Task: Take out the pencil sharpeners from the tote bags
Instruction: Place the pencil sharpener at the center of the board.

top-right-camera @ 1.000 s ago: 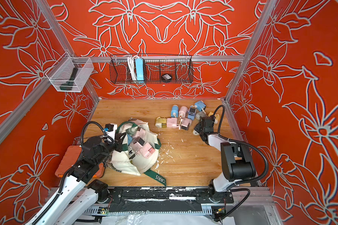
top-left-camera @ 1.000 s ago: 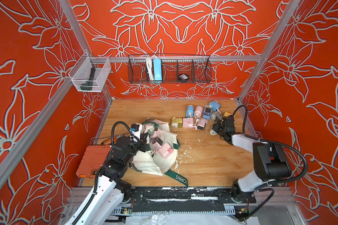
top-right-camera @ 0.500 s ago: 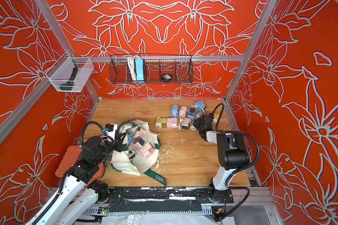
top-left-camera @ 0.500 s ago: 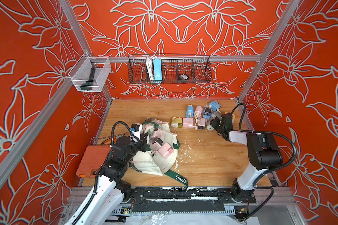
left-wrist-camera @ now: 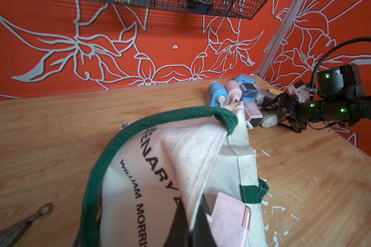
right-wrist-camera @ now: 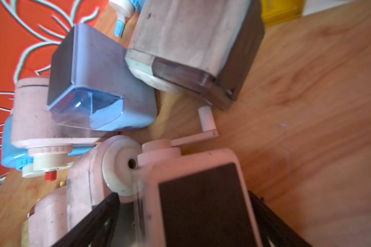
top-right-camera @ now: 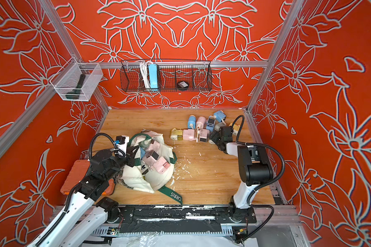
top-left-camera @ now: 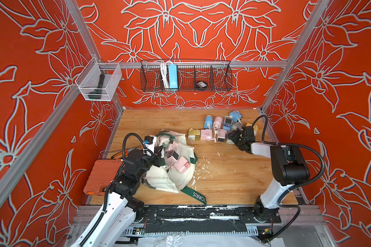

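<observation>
The left gripper [left-wrist-camera: 190, 226] is clenched on the rim of the cream canvas tote bag with dark green handles [top-left-camera: 176, 181]. The bag is slumped on the wooden table [top-left-camera: 234, 177], with pink boxy plastic pencil sharpeners [top-left-camera: 181, 166] at its mouth. The right gripper [left-wrist-camera: 273, 118] is released, jaws spread around a pale sharpener [left-wrist-camera: 268, 122] beside the pastel pile [top-left-camera: 214, 128] at the back right.

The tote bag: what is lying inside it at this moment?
In the open mouth of the tote bag, at least three pink pencil sharpeners lie piled together, and a blue one shows beside them. Whatever lies deeper is covered by the canvas.
</observation>
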